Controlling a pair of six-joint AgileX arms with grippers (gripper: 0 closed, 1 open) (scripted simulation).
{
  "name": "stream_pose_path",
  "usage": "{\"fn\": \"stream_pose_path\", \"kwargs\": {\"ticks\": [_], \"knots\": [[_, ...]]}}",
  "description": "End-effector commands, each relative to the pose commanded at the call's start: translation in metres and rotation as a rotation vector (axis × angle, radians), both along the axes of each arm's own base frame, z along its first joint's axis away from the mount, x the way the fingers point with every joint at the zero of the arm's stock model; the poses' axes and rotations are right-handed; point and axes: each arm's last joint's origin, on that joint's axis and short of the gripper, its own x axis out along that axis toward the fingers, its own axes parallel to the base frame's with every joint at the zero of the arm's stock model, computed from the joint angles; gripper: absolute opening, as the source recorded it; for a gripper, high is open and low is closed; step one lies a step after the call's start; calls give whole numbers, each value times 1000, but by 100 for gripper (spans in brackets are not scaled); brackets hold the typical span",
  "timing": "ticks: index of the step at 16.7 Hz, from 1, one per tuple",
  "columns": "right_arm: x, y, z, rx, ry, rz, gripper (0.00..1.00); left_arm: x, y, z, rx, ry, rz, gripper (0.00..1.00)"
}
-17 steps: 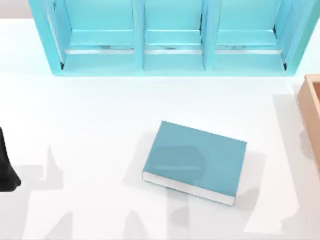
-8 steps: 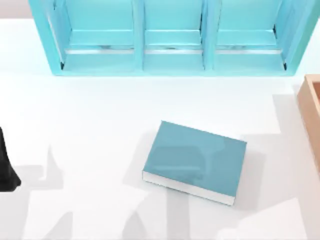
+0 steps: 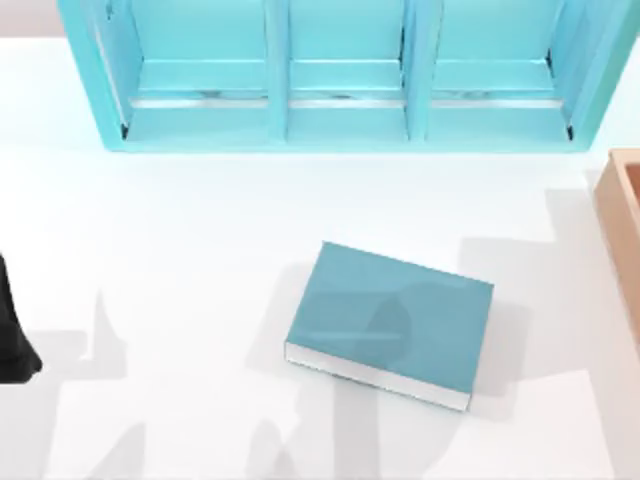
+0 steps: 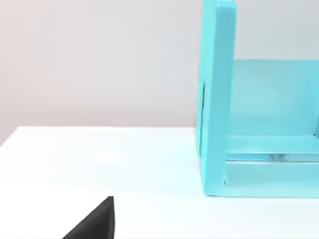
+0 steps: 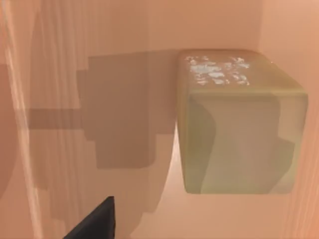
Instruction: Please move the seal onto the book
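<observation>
The book [image 3: 390, 325], teal-blue with white page edges, lies flat in the middle of the table. The seal [image 5: 239, 124] is a small tan block with a pale mark on one face. It rests against the orange-tan wood surfaces seen in the right wrist view. A dark part of my right gripper [image 5: 94, 224] shows close to the seal, apart from it. My left arm [image 3: 12, 340] is parked at the table's left edge, and a dark part of its gripper [image 4: 94, 224] shows in the left wrist view.
A big light-blue shelf unit [image 3: 340, 110] with compartments spans the back of the table; its side wall [image 4: 217, 99] shows in the left wrist view. An orange-tan wooden box [image 3: 625, 230] stands at the right edge. White table surrounds the book.
The arm shadows lying over the book and the right side of the table have shifted. The book and the left arm have not moved.
</observation>
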Motion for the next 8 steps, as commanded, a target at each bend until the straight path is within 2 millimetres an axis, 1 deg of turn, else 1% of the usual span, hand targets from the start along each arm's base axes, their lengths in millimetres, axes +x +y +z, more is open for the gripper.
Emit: {"fn": "stream_pose_path", "kwargs": {"ticks": [3,4,6,8], "knots": [[0,2,-1,-1,-2,4,100,0,0,0,0,0,0,100],[0,1,-5,0,1,2,100,0,0,0,0,0,0,100],[2,0,-21,1,5,0,100,0,0,0,0,0,0,100],[4,-1,-44,-1,-2,0,100,0,0,0,0,0,0,100]]}}
